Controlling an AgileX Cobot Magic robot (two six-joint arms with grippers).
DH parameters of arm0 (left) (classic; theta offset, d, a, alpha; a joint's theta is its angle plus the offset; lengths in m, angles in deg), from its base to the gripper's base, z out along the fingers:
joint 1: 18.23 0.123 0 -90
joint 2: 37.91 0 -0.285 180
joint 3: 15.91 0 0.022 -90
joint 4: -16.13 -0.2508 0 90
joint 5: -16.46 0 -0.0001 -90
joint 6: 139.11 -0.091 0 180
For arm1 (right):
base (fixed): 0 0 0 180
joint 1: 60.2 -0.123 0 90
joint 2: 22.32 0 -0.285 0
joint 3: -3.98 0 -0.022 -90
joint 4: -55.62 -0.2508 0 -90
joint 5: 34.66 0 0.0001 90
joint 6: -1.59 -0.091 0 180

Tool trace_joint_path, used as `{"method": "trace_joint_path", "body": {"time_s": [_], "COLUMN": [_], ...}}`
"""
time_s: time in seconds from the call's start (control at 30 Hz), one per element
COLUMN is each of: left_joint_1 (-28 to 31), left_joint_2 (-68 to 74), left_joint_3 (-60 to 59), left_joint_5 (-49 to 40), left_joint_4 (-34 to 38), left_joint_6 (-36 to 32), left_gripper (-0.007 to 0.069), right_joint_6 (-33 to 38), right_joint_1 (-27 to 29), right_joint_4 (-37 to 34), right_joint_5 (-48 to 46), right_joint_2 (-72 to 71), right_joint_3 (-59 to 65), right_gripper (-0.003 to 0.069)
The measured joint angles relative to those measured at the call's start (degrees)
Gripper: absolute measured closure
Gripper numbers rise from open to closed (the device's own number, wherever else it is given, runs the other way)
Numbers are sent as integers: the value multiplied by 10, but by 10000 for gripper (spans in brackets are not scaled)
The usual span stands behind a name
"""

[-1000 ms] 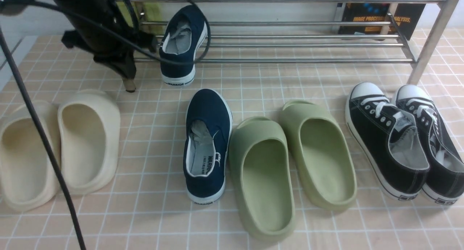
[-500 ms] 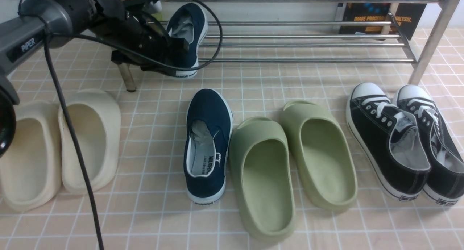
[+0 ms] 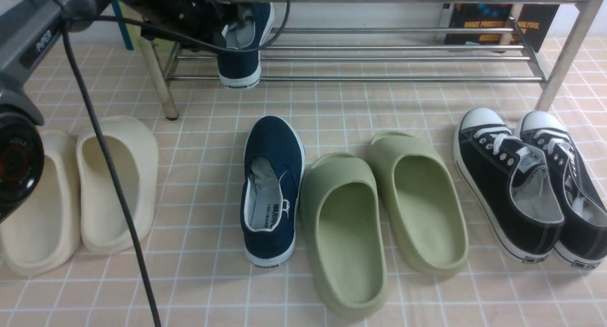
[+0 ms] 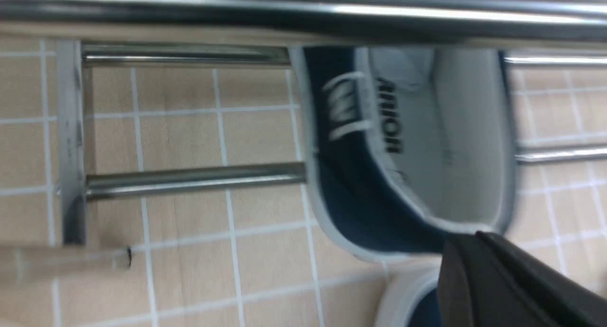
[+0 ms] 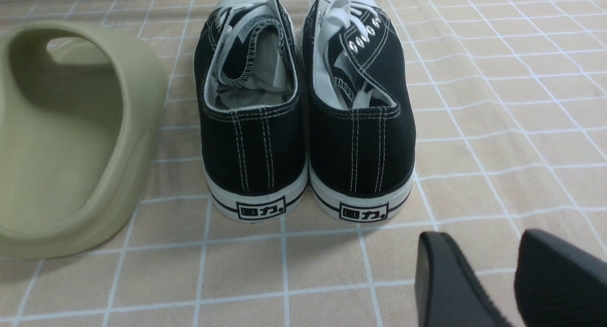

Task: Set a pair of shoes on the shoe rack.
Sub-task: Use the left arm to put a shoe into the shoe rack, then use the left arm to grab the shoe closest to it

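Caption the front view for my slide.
Left gripper is empty beside one navy slip-on at the shoe rack's left end; the other navy slip-on lies on the tiled floor between cream slippers and green slippers.

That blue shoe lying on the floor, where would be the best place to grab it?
Probably the heel rim of the navy shoe, pinched from above with one finger inside the opening. The heel faces the robot, the opening points up, and the green slipper crowds its right side, leaving little room for a sideways grip.
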Motion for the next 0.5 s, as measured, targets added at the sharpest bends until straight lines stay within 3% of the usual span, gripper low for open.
{"method": "trace_joint_path", "body": {"time_s": [0.37,0.5], "left_joint_1": [0,0], "left_joint_2": [-240,-333], "left_joint_3": [15,-63], "left_joint_5": [-166,-180], "left_joint_4": [-67,-92], "left_joint_6": [2,17], "left_gripper": [609,608], "right_joint_6": [0,0], "right_joint_1": [0,0], "right_joint_4": [0,0], "right_joint_5": [0,0], "right_joint_2": [0,0], "right_joint_3": [0,0], "right_gripper": [420,420]}}
